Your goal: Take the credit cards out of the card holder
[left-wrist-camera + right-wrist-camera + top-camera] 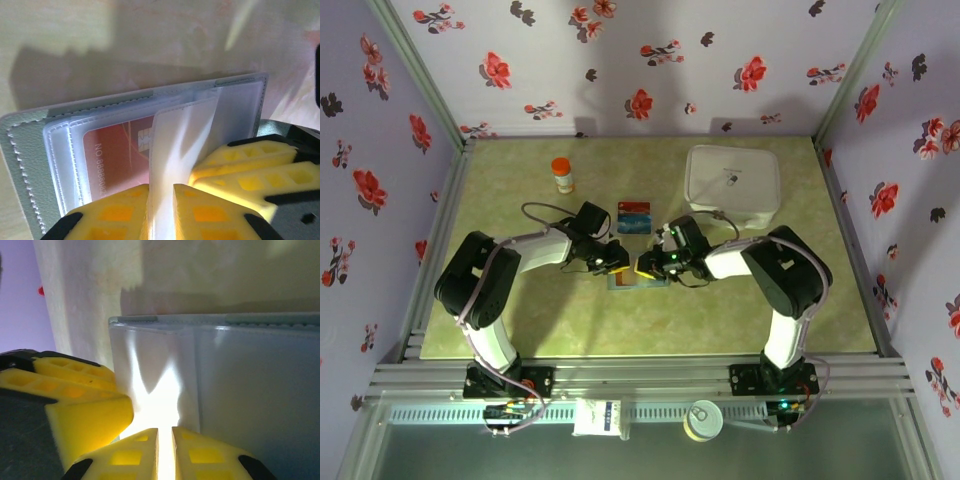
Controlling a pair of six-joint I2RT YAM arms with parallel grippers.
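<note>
The grey-blue card holder lies open on the table between both arms. In the left wrist view its stitched panel and clear sleeves show, with a red credit card inside one sleeve. My left gripper is part open around a raised clear sleeve, and the right arm's yellow fingers sit close beside it. My right gripper is opening at a clear sleeve of the holder on the opposite side. From above, the left gripper and right gripper meet over the holder. Two credit cards, red and blue, lie on the table just behind.
An orange pill bottle stands at the back left. A large white square box sits at the back right, near the right arm's elbow. Floral walls close in the green table on three sides.
</note>
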